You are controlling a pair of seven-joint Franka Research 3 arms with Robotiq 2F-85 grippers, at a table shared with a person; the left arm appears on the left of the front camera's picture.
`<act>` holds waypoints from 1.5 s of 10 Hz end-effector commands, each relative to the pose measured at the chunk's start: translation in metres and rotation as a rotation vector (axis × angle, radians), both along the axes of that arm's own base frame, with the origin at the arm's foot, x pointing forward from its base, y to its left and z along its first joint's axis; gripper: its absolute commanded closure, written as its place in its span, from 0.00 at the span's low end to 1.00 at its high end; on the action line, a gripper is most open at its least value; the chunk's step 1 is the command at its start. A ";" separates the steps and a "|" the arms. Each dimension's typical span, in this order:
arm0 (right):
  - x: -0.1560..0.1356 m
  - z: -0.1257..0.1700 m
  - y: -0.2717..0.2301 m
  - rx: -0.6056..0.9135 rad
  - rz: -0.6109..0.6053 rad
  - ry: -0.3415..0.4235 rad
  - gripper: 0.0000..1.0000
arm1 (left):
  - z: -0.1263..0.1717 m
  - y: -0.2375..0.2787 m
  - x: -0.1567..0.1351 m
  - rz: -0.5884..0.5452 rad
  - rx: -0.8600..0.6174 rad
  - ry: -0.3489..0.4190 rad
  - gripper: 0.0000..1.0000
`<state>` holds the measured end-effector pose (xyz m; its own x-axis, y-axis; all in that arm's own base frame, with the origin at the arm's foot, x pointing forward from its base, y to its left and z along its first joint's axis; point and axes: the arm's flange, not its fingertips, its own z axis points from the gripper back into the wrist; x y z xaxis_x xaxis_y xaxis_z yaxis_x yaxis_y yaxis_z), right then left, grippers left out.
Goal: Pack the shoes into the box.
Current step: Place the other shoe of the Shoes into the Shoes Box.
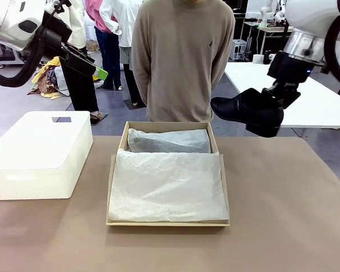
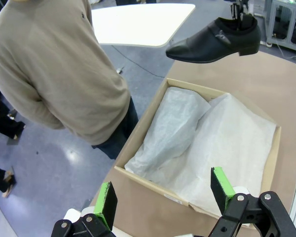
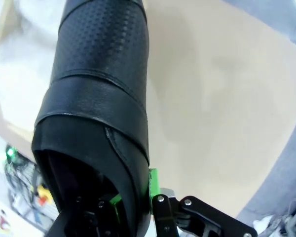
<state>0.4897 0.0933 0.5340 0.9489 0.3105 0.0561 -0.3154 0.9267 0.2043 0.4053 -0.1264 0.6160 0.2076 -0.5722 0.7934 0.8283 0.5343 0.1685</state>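
A shoe (image 1: 246, 110) is pinched by the right gripper (image 1: 279, 93) (left gripper (image 2: 164, 193) spread), toe pointing left toward the box (image 1: 167, 126) below.

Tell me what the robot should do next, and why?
Probably swing the shoe left and lower it over the box. The right gripper holds it in the air, past the box's right side, and the box lies open with white tissue inside.

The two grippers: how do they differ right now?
The left gripper is open and empty; the right gripper is shut on a black shoe. The left hangs left of the box, the right to its right. Both are black with green pads, raised off the table.
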 end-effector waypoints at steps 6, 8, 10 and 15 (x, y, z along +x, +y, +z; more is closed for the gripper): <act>0.020 -0.003 0.094 -0.088 -0.271 -0.013 1.00 | -0.002 0.002 0.002 -0.024 -0.013 -0.009 0.00; 0.013 -0.014 0.088 -0.071 -0.243 0.001 1.00 | -0.002 0.002 0.002 -0.024 -0.013 -0.009 0.00; 0.013 -0.014 0.088 -0.071 -0.243 0.001 1.00 | -0.002 0.002 0.002 -0.024 -0.013 -0.009 0.00; 0.016 -0.018 0.090 -0.079 -0.243 0.009 1.00 | -0.002 0.002 0.002 -0.024 -0.013 -0.009 0.00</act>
